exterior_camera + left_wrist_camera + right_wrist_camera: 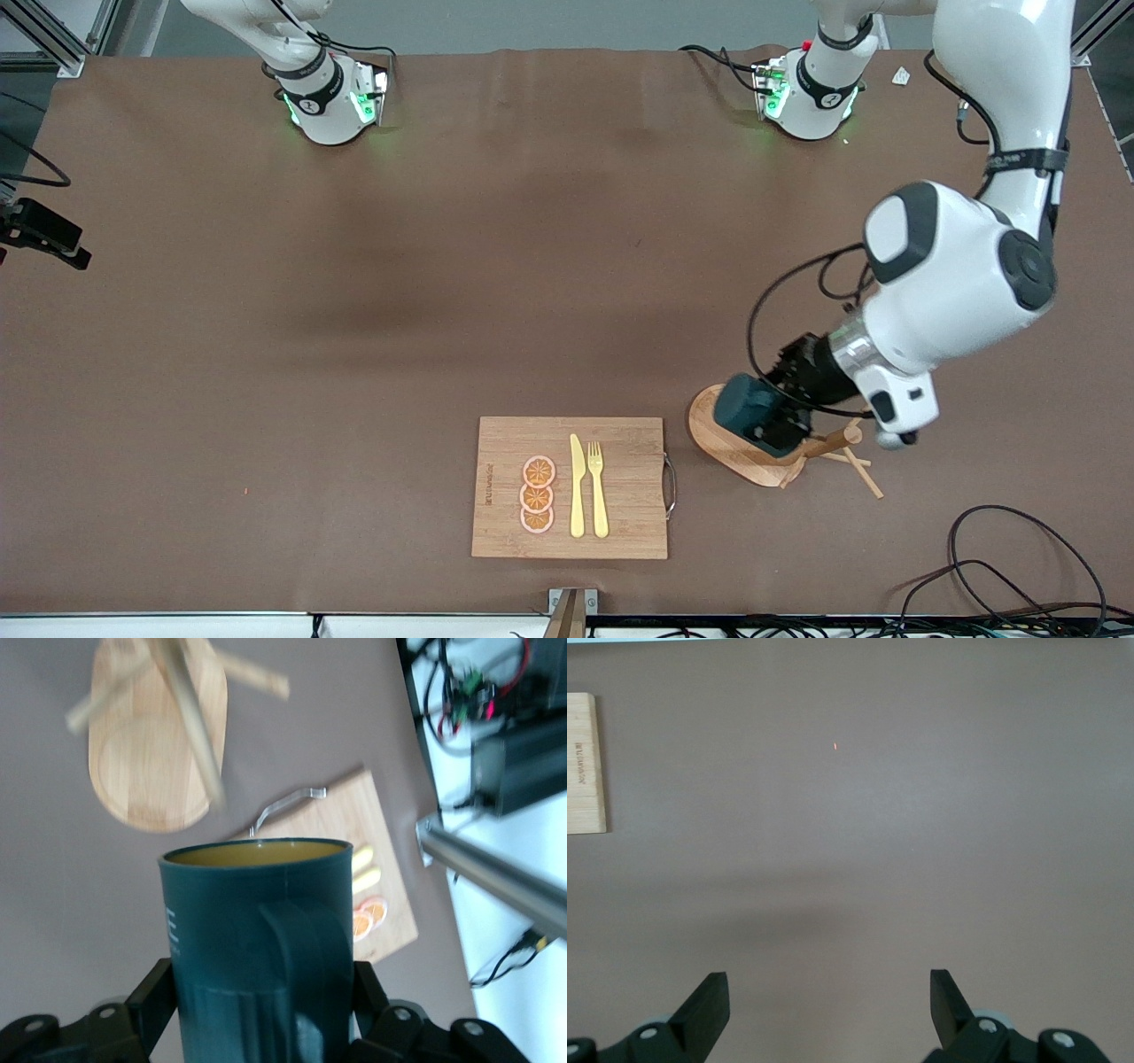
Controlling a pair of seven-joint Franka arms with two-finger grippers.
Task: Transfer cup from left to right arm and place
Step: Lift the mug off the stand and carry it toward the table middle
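The cup [749, 412] is a dark teal mug with a tan-yellow inside. My left gripper [780, 424] is shut on it and holds it in the air over the oval base of a wooden mug stand [719, 443]. In the left wrist view the cup [257, 930] fills the middle with its handle facing the camera, and my left gripper [261, 997] clamps its lower body with one finger on each side. My right gripper [828, 997] is open and empty over bare brown table; it is partly cut off at the left edge of the front view.
A wooden cutting board [629, 443] with a metal handle lies near the front edge, beside the stand. It holds three orange slices [537, 494], a yellow knife [577, 487] and a fork [598, 492]. The stand's pegs [855, 456] stick out toward the left arm's end. Cables [1001, 567] lie at the front corner.
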